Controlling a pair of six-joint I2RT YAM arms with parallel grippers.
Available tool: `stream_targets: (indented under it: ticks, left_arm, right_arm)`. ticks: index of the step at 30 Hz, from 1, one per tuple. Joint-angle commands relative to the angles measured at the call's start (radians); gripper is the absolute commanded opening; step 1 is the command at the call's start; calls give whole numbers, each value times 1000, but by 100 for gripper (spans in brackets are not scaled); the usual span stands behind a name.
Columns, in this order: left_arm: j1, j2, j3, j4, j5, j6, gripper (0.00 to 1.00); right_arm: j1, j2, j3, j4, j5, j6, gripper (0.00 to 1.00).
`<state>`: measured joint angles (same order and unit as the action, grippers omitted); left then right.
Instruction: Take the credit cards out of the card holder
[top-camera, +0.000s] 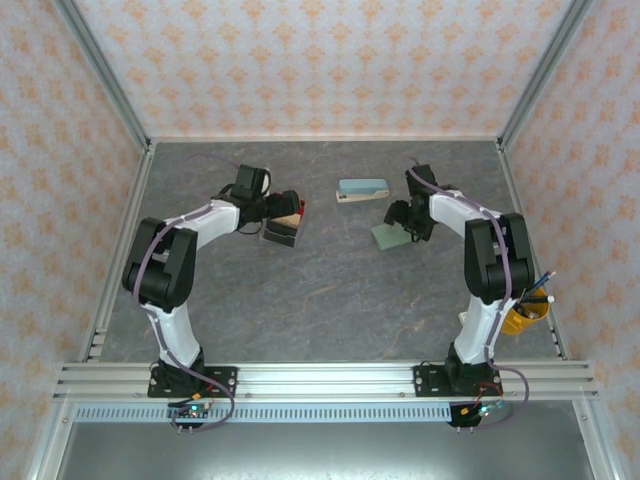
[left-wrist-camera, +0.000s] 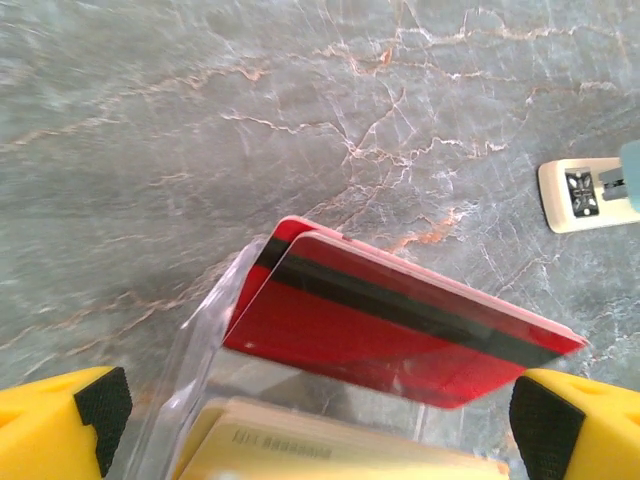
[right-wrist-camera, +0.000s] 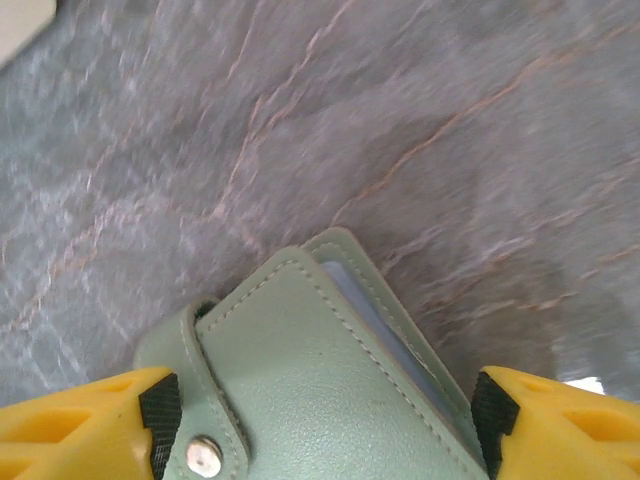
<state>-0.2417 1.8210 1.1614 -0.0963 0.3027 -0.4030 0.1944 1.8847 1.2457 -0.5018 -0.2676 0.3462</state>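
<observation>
Where frames crop, card holder (right-wrist-camera: 330, 400), credit cards (left-wrist-camera: 400, 330).

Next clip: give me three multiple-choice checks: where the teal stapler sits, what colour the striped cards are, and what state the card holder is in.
1. The teal stapler lies:
A) at the table's near edge
B) on the table between the grippers, farther back
C) inside a gripper

2. The striped cards are:
A) blue
B) white
C) red

3. The card holder is:
A) folded shut
B) spread open flat
C) cut in two

Answers:
1 B: the top view shows the teal stapler beyond the left gripper and the right gripper.
2 C: the striped cards are red.
3 A: the card holder has its snap tab wrapped over it.
</observation>
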Motion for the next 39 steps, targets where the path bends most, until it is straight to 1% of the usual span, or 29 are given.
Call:
stream_targets:
  ticks: [1, 5, 7, 8, 9, 11, 13, 15, 17, 20, 24, 28, 33, 35, 39]
  left_arm:
    - [14, -150, -67, -43, -101, -33, 100]
    - [18, -272, -164, -62, -167, -70, 100]
    - [17, -319, -201, -79, -192, -96, 100]
    - [17, -331, -208, -95, -197, -113, 100]
    - [17, -339, -211, -117, -194, -126, 100]
    - [17, -345, -216, -144, -168, -168, 100]
    - [18, -359, -243, -128, -125, -205, 100]
    - [15, -376, -274, -105, -89, -239, 100]
    - [13, -391, -296, -94, -65, -266, 100]
    - [10, -413, -328, -70, -31, -313, 100]
    - [2, -428, -344, -25, 33, -382, 100]
    - [-11, -428, -353, -15, 61, -418, 100]
    - [-28, -417, -373, -15, 110, -448, 100]
    - [-38, -419, -392, -8, 127, -463, 100]
    - [-65, -419, -425, -8, 165, -479, 100]
  right_arm:
    - [57, -14, -18, -14, -83, -2, 76]
    - [155, -78, -119, 74, -205, 92, 74]
    - [223, -100, -145, 124, -271, 92, 74]
    - [244, -105, -142, 127, -281, 84, 75]
    - [255, -108, -133, 113, -264, 74, 75]
    - [255, -114, -104, 61, -184, 57, 75]
    - [254, -118, -66, 15, -94, 22, 77]
    - [254, -98, -25, -2, -77, -7, 79]
    - [255, -51, 32, -17, -108, -26, 79]
    - [260, 24, 115, -54, -127, -24, 72]
    - [277, 85, 164, -66, -130, -15, 71]
    - [302, 132, 192, -85, -165, -13, 66]
    - [332, 121, 155, -86, -210, 13, 64]
    - [343, 98, 117, -78, -221, 38, 64]
    - [376, 33, 14, -25, -281, 115, 62]
